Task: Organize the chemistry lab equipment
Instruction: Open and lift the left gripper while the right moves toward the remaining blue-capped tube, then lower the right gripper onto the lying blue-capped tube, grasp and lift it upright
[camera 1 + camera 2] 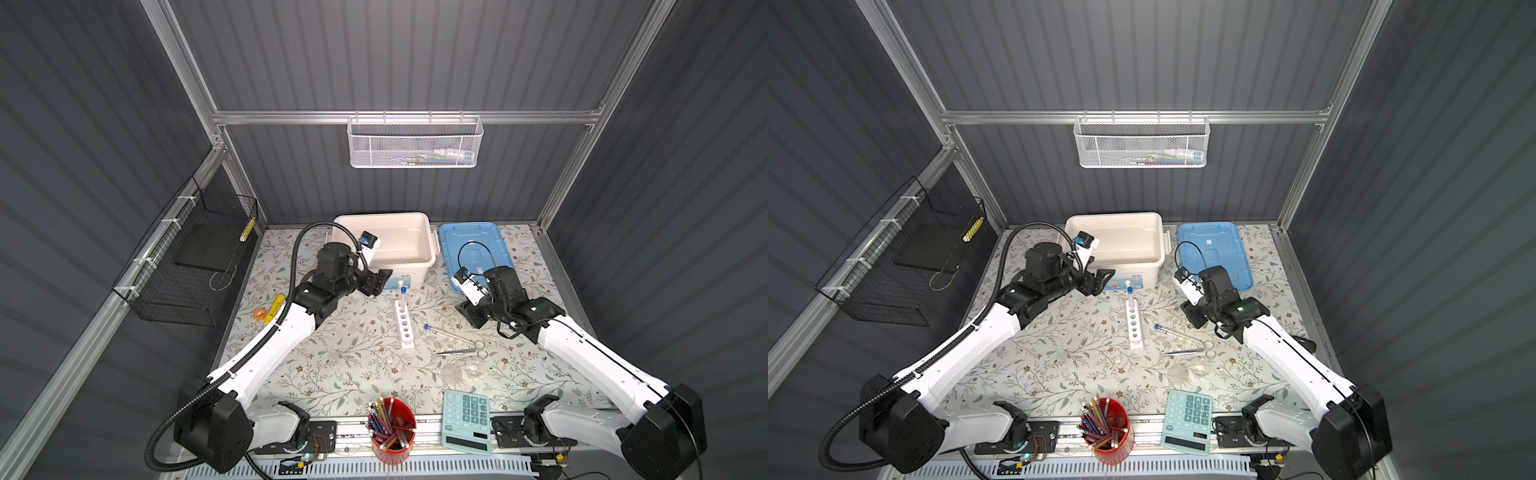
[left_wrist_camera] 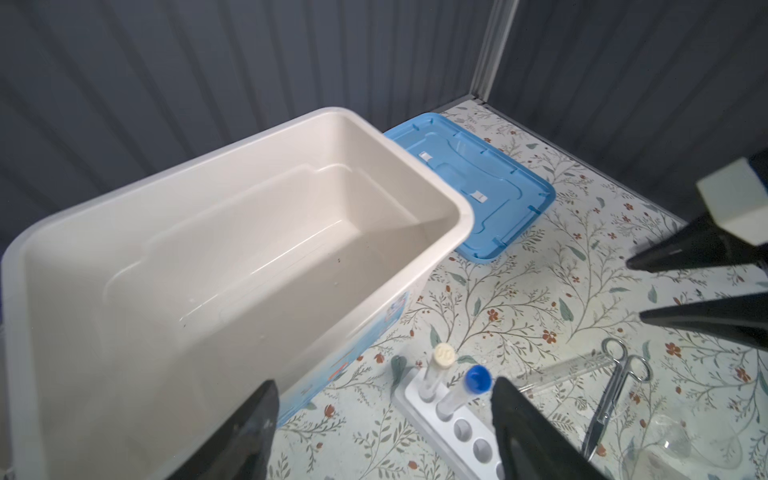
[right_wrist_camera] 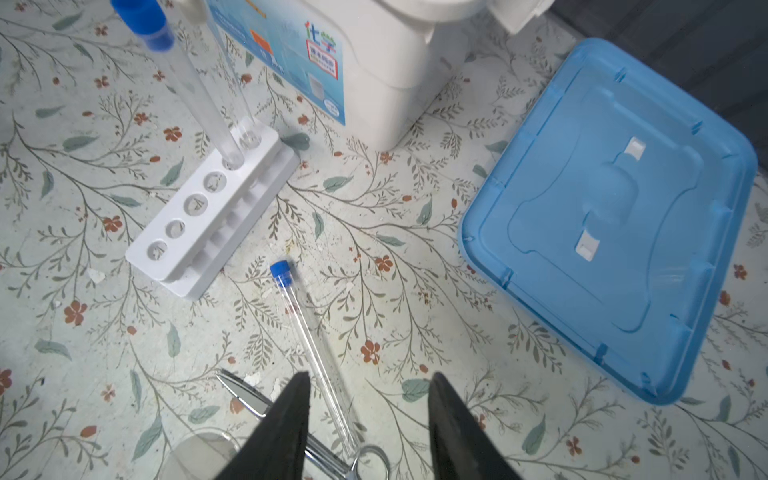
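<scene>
Clear blue-capped test tube [image 3: 316, 353] flat on flowery table [image 1: 332, 365], between narrow white holed rack [image 1: 404, 324] and thin silver scissors [image 1: 461, 352]. Long way running straight out from right gripper [image 3: 370, 376], cap end far. Right gripper nearest, just above, jaws apart, empty. Left gripper [image 2: 384, 382] jaws wide apart, empty.

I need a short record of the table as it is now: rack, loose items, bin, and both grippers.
rack: white rack, holding standing blue-capped tube and cream-capped tube, both upright
loose: lying blue-capped tube, flat beside scissors
bin: white bin empty; blue lid off, beside it
left gripper: jaws open, empty
right gripper: jaws open, empty, over the lying tube
</scene>
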`<state>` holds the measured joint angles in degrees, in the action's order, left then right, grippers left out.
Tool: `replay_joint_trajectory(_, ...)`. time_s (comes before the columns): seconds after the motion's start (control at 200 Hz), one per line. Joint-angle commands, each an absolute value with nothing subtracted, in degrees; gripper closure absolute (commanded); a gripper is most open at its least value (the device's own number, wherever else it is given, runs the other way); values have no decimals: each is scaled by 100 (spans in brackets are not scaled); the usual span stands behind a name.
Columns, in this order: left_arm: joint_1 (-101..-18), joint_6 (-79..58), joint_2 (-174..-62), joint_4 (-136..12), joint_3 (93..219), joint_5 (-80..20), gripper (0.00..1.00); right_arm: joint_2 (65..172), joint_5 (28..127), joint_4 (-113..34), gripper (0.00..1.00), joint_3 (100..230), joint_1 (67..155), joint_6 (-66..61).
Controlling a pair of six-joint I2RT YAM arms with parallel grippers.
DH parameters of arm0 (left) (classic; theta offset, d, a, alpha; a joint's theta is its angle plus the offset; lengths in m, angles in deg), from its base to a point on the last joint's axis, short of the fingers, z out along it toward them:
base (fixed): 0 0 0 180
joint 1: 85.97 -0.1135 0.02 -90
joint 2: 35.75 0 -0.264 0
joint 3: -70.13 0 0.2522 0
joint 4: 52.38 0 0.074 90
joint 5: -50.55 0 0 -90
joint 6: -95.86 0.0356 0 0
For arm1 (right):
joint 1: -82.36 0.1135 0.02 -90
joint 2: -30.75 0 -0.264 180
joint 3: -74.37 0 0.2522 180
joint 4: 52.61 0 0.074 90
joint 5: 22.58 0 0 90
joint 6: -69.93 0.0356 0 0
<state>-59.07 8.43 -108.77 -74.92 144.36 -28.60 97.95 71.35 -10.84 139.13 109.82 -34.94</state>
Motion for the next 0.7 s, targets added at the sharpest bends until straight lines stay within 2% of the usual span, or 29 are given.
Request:
replay_joint_trajectory(0.0,-6097,422,-10682,-7269,14499,-2143,18,9885,7016,-510,52,14091,10974,-3682)
replay_joint_trajectory(0.25,-6803,14,-10523,-6926,14311,-1423,18,10270,7036,-485,53,13955,10979,-3738)
replay_joint_trajectory(0.69,-6927,-99,-10641,-6778,14090,-1335,17,11121,6863,-348,56,13909,11207,-3912)
